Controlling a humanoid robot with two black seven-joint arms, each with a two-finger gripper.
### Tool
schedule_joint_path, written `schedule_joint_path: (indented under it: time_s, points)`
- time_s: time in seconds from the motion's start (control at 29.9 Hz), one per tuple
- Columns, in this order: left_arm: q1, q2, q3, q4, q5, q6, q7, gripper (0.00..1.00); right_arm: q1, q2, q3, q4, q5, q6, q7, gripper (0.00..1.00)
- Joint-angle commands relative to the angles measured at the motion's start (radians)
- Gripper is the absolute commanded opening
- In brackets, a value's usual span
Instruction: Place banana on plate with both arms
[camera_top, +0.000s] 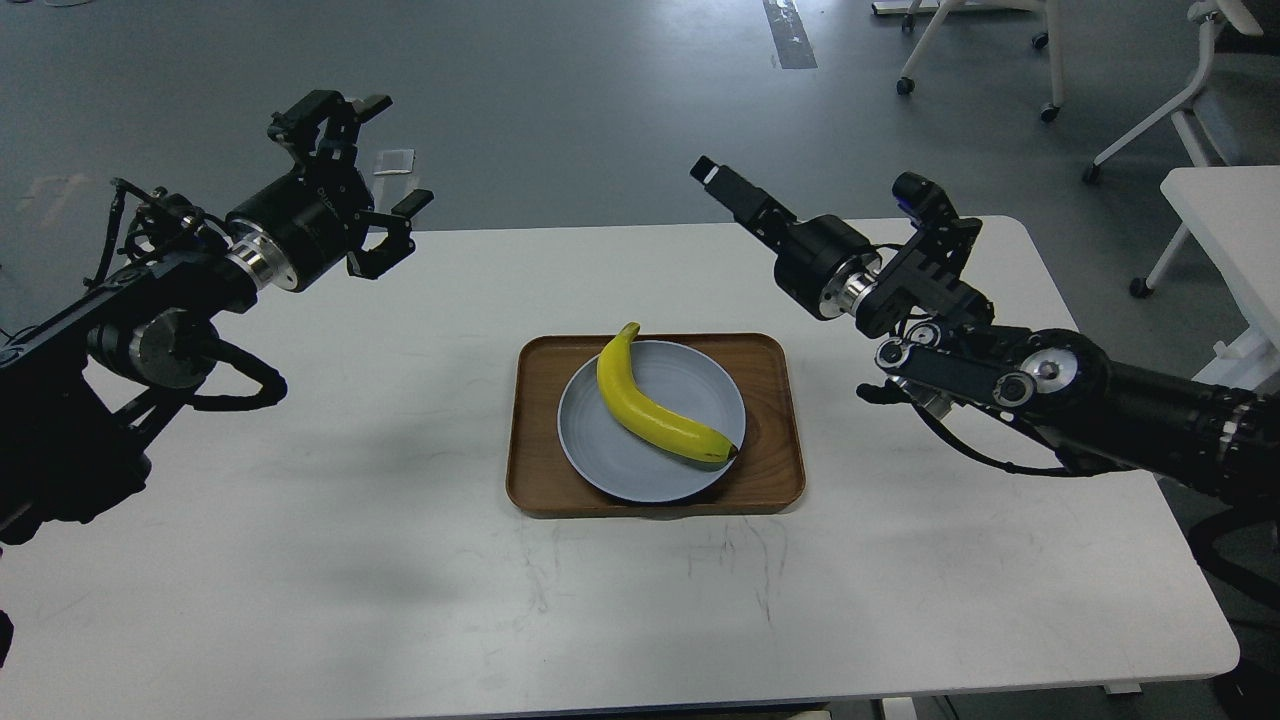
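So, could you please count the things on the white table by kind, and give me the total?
Banana: 1, lying on the plate
Plate: 1, pale blue-grey, standing on the tray
Tray: 1, brown wood
Total: 3 things on the table. Both grippers hang above it and hold nothing.

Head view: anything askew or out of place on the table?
Nothing stands out. The banana lies across the plate, stem end poking past the far rim. The plate sits inside the wooden tray, roughly in the middle. Both end effectors are clear of it, nothing spilled.
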Motion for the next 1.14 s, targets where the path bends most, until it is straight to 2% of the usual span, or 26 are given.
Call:
schedule_joint_path:
  time_s: [0.0, 0.13, 0.2, 0.3, 0.64, 0.87, 1.1]
  points:
    - [0.017, -0.03, -0.01, 0.002, -0.009, 0.001, 0.001, 0.98, -0.053, -0.048, 0.138, 0.031, 0.267, 0.122, -0.002, 0.96]
    - [0.036, -0.056, -0.012, 0.002, -0.011, 0.008, 0.001, 0.98, -0.1, -0.048, 0.244, 0.02, 0.432, 0.19, -0.023, 0.98]
    - [0.053, -0.067, -0.023, 0.002, -0.012, 0.009, 0.001, 0.98, -0.133, -0.045, 0.29, 0.038, 0.472, 0.2, -0.072, 0.98]
    - [0.076, -0.067, -0.059, 0.0, -0.012, 0.006, 0.004, 0.98, -0.161, -0.045, 0.318, 0.052, 0.483, 0.2, -0.112, 0.99]
    - [0.105, -0.05, -0.066, -0.015, -0.012, -0.003, 0.004, 0.98, -0.159, -0.042, 0.379, 0.052, 0.555, 0.269, -0.12, 1.0]
    - [0.105, -0.045, -0.105, -0.017, -0.012, -0.015, 0.015, 0.98, -0.153, -0.042, 0.396, 0.057, 0.584, 0.269, -0.158, 1.0]
    - [0.108, -0.033, -0.107, -0.015, -0.012, -0.015, 0.015, 0.98, -0.15, -0.045, 0.401, 0.06, 0.587, 0.28, -0.146, 1.0]
